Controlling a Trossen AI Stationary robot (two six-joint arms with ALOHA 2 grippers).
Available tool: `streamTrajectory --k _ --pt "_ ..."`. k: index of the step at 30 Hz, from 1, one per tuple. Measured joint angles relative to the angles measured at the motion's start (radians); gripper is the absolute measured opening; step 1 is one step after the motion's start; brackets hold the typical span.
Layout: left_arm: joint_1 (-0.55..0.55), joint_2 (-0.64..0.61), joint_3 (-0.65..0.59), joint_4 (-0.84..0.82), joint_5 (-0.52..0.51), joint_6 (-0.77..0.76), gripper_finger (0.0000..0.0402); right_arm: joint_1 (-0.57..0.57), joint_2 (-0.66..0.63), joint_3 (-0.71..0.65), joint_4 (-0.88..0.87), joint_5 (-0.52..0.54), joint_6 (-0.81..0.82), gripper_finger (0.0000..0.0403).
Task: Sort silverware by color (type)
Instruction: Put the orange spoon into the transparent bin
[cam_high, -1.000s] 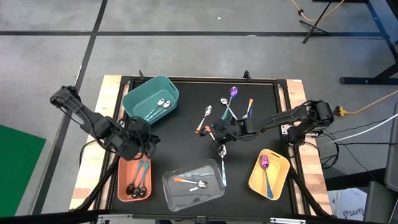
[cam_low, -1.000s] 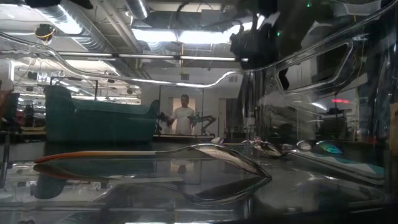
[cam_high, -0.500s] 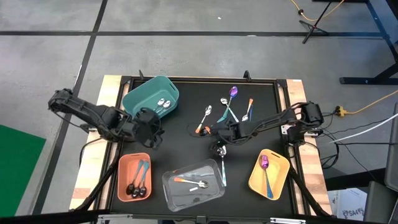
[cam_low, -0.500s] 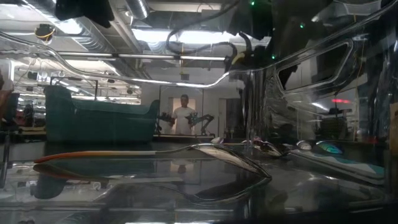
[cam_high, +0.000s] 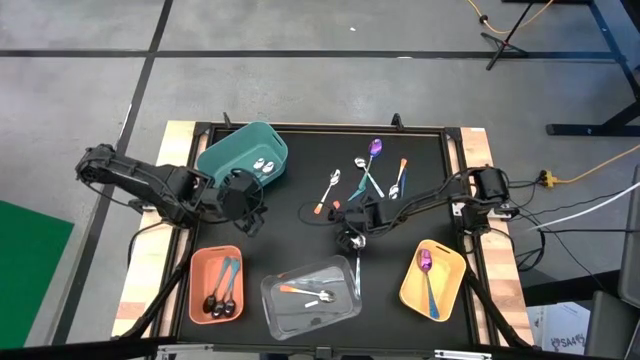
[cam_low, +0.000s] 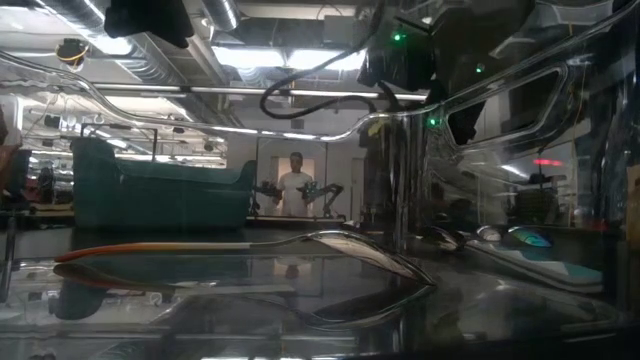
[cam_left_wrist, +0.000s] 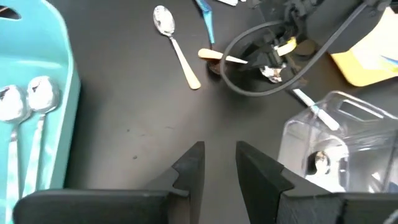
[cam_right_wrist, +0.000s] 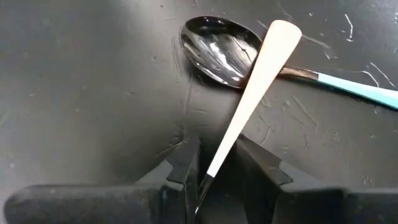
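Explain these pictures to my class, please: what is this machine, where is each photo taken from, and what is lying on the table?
It is a robot with two dark arms at a black table. One picture looks down from above, one looks level across the table through a clear box, and two come from cameras on the wrists. Four boxes stand there: teal, salmon, clear and yellow, each already holding spoons. More loose spoons lie in the middle. The right hand pinches an orange-handled spoon, above a black spoon with a teal handle. The left hand hangs beside the teal box, holding nothing.
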Motion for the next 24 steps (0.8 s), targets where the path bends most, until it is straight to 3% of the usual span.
streamTrajectory --k 15,24 --pt "0.003 0.000 0.000 -0.003 0.008 0.003 0.0085 0.000 0.011 0.001 -0.001 -0.008 0.000 0.0094" --pt "0.003 -0.075 0.000 -0.018 0.028 0.004 0.0085 0.000 0.011 0.019 -0.017 -0.006 -0.001 0.0094"
